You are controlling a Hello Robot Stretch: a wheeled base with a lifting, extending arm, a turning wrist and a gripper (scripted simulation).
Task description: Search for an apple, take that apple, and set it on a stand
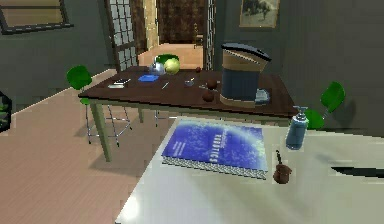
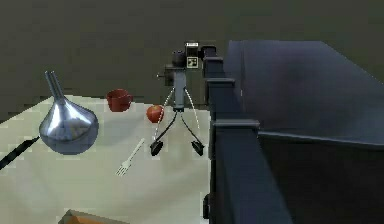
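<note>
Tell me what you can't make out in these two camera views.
Arm side view: the arm hides the tabletop's right part.
Forward view: a dark flat thing is cut off by the right edge.
Forward view: the brown thing near the blue notebook is too small to name.
</note>
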